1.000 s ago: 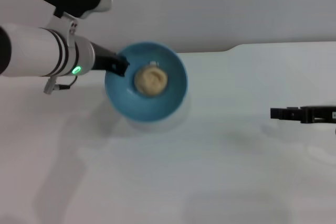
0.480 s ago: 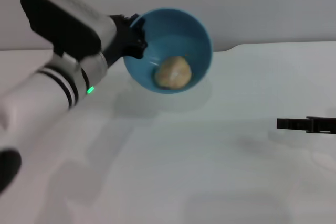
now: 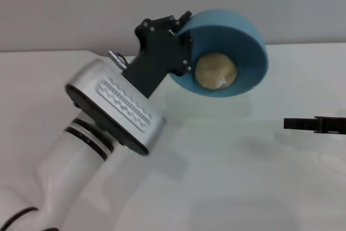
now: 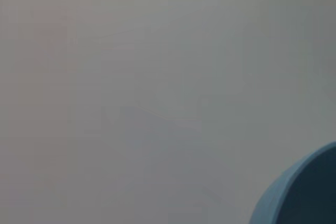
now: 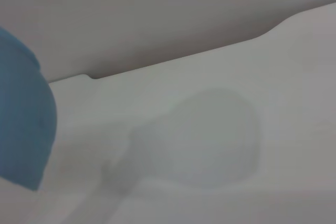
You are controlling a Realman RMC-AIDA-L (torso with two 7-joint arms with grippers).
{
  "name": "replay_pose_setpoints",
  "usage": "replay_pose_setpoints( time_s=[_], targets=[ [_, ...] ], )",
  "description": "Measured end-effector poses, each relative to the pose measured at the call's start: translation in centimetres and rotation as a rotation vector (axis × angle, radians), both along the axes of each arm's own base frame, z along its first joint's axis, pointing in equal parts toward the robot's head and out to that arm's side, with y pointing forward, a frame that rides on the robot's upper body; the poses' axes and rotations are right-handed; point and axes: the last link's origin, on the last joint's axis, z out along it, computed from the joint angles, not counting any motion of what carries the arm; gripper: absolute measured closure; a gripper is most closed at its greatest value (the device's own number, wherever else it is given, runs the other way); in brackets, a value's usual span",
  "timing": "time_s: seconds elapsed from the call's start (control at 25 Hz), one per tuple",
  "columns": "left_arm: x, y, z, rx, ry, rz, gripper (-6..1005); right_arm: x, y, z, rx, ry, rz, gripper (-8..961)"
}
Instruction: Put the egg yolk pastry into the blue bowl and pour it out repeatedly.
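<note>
White counter (image 3: pixel 227 177) lay below. My left pincer (image 3: pixel 181 47) gripped the blue bowl (image 3: pixel 243 33) by its rim, tipped sideways aloft, egg yolk pastry (image 3: pixel 215 71) inside. Right pincer (image 3: pixel 311 124) parked; opening unclear.

The bowl (image 3: pixel 238 36) is a smooth light blue, slightly darker in its shaded inside; the same blue shows at the edge of both wrist views (image 4: pixel 304 192) (image 5: pixel 21 129). The pastry (image 3: pixel 215 71) in it is a pale tan, matte, with a lighter cream patch low on one side. The left gripper (image 3: pixel 181 41) is black, on a black bracket. Its arm (image 3: pixel 102 128) is glossy white with two thin black rings, and the silver-grey block above them bears a raised zigzag pattern and a black edge. The right gripper (image 3: pixel 316 124) is black. The table (image 3: pixel 243 177) is plain white with soft grey shadows, and the wall (image 3: pixel 81 9) is flat grey.
</note>
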Motion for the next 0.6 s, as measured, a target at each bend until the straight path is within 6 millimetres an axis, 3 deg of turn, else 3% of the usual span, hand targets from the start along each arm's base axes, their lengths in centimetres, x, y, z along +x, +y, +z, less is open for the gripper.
replay_pose_setpoints(
  time_s=[0.24, 0.6],
  targets=[
    [0.7, -0.4, -0.7, 0.111, 0.063, -0.054, 974, 0.0, 0.0, 0.0, 0.004, 0.004, -0.001, 410],
    [1.0, -1.0, 2.6, 0.368, -0.041, -0.068, 979, 0.2, 0.0, -0.1, 0.004, 0.006, -0.008, 409]
  ],
)
